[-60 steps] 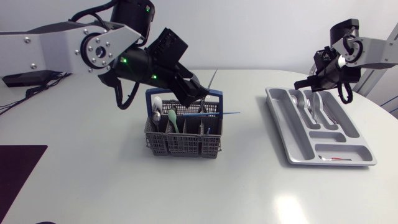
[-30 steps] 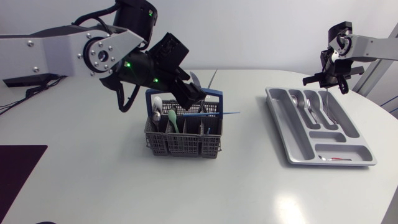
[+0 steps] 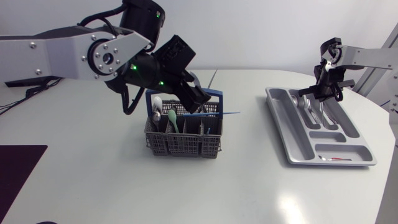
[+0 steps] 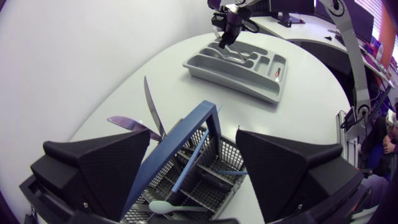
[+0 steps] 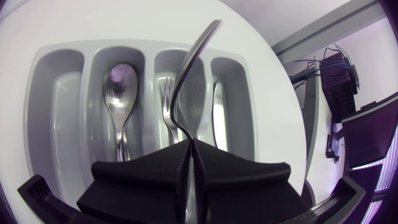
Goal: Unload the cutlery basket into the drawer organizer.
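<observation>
A grey cutlery basket (image 3: 183,138) with a blue handle (image 4: 180,149) stands mid-table. It holds a green spoon (image 3: 173,121), a white spoon (image 3: 157,107), a thin blue stick (image 3: 219,114) and a knife (image 4: 149,102). My left gripper (image 3: 193,93) hangs open just above it, one finger on each side of the handle (image 4: 193,144). At the right lies the grey drawer organizer (image 3: 336,149). My right gripper (image 3: 323,89) is low over its far end, shut on a silver fork (image 5: 189,81) that points at the slot holding another fork (image 5: 166,106).
The organizer also holds a spoon (image 5: 118,87), a knife (image 5: 214,106) and a small red-tipped item (image 3: 336,160) in its front compartment. A dark mat (image 3: 18,168) lies at the table's left edge. A cable (image 3: 37,87) trails at the far left.
My right gripper has turned and come down from above the organizer's far edge to just over its slots, the fork still in it. My left arm has shifted slightly over the basket.
</observation>
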Motion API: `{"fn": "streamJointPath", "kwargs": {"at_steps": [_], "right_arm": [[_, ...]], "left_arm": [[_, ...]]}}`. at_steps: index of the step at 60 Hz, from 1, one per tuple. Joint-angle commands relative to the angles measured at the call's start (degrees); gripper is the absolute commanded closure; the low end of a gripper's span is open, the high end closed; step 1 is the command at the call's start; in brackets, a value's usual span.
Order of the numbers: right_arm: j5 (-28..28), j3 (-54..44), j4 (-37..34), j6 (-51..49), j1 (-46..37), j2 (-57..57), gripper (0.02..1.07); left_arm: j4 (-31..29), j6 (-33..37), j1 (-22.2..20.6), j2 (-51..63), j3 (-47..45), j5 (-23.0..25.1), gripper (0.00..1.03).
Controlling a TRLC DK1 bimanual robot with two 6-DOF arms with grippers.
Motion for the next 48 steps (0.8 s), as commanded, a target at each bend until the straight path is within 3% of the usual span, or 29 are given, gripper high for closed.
{"fn": "streamJointPath", "kwargs": {"at_steps": [1,11,17,23,36,48], "right_arm": [[-1.17,3.76,-2.33,2.48,-1.11,3.45,0.99],[-4.07,8.69,-5.76,3.79,-1.82,7.06,0.77],[-4.33,8.33,-5.76,3.79,-1.64,6.88,0.6],[-5.47,7.28,-5.41,3.88,-1.55,5.48,0.49],[-8.02,-6.43,3.47,1.51,-1.55,-8.67,0.46],[-18.66,-32.27,18.15,-8.42,0.56,-29.86,0.42]], "left_arm": [[-0.5,-0.48,-0.67,-1.46,-1.16,-0.38,0.08],[-0.5,-0.48,-0.76,-1.9,-1.52,-0.47,0.08],[-0.59,-0.48,-0.58,-2.43,-1.96,-0.47,0.08],[-0.59,-0.31,-0.49,-2.78,-2.31,-0.47,0.07],[-0.59,0.84,-0.49,-4.01,-3.36,-1.79,0.07],[-0.5,2.86,-1.29,-4.36,-4.94,-2.23,0.07]]}}
